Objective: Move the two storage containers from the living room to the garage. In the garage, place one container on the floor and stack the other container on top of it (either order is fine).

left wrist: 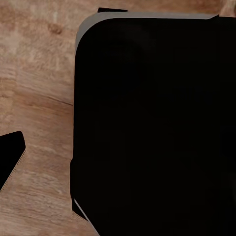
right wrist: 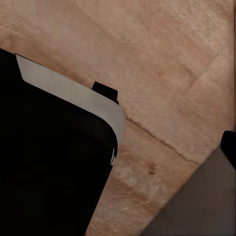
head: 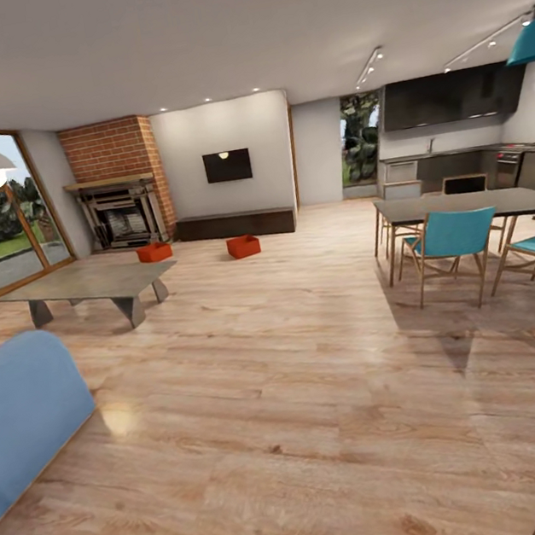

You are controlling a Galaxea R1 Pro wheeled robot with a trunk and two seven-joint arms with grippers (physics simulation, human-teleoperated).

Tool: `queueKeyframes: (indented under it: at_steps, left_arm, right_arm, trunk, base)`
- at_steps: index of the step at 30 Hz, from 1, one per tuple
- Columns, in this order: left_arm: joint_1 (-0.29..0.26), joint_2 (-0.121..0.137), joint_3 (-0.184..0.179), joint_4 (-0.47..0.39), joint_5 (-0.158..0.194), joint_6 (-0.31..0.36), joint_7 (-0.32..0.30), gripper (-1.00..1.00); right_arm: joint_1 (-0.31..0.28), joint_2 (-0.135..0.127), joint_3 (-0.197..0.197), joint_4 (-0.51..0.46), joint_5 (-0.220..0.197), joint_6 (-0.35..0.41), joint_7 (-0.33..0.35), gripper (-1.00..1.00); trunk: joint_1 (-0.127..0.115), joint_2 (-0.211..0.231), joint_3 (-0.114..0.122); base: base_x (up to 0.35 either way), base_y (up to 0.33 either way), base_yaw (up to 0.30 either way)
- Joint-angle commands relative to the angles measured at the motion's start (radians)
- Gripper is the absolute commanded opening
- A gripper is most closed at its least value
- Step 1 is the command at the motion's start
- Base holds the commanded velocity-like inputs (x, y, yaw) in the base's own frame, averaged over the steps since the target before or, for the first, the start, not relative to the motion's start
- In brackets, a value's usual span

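Observation:
I am in the living room, on its light wood plank floor [head: 300, 366]. The two storage containers, small orange-red open bins, sit on that floor far ahead: one [head: 154, 252] in front of the brick fireplace [head: 124, 208], the other [head: 243, 246] before the long dark cabinet [head: 235, 224]. The garage and its floor are out of view. The left wrist view looks down on my black base [left wrist: 157, 128] and the planks, with one dark fingertip [left wrist: 10, 157] at the picture's edge. In the right wrist view a dark fingertip [right wrist: 229, 147] also shows, beside the base [right wrist: 49, 167].
A low grey coffee table [head: 89, 285] and a blue sofa [head: 21, 401] stand at the left. The dining table [head: 474, 204] with teal chairs [head: 454, 242] is at the right. A wide stretch of open floor runs between them toward the containers. Glass doors [head: 0, 215] line the left wall.

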Motion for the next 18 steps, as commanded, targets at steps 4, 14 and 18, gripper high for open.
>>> queueKeyframes:
  at_steps: [4, 14, 18]
  left_arm:
    - [0.000, 0.000, 0.003, 0.000, 0.005, -0.002, -0.001, 1.00]
    - [0.000, 0.000, 0.003, 0.000, 0.005, -0.002, -0.001, 1.00]
    - [0.000, 0.000, 0.003, 0.000, 0.005, -0.002, -0.001, 1.00]
  right_arm:
    - [-0.001, 0.001, 0.009, 0.003, -0.010, -0.006, 0.000, 1.00]
    - [-0.001, 0.001, 0.009, 0.003, -0.011, -0.005, 0.000, 1.00]
    - [-0.001, 0.001, 0.009, 0.003, -0.010, -0.006, -0.001, 1.00]
  trunk:
    - [0.001, 0.000, -0.001]
    - [0.001, 0.000, -0.001]
    - [0.001, 0.000, -0.001]
  base:
    - [0.322, 0.000, 0.000]
    - [0.322, 0.000, 0.000]
    - [0.322, 0.000, 0.000]
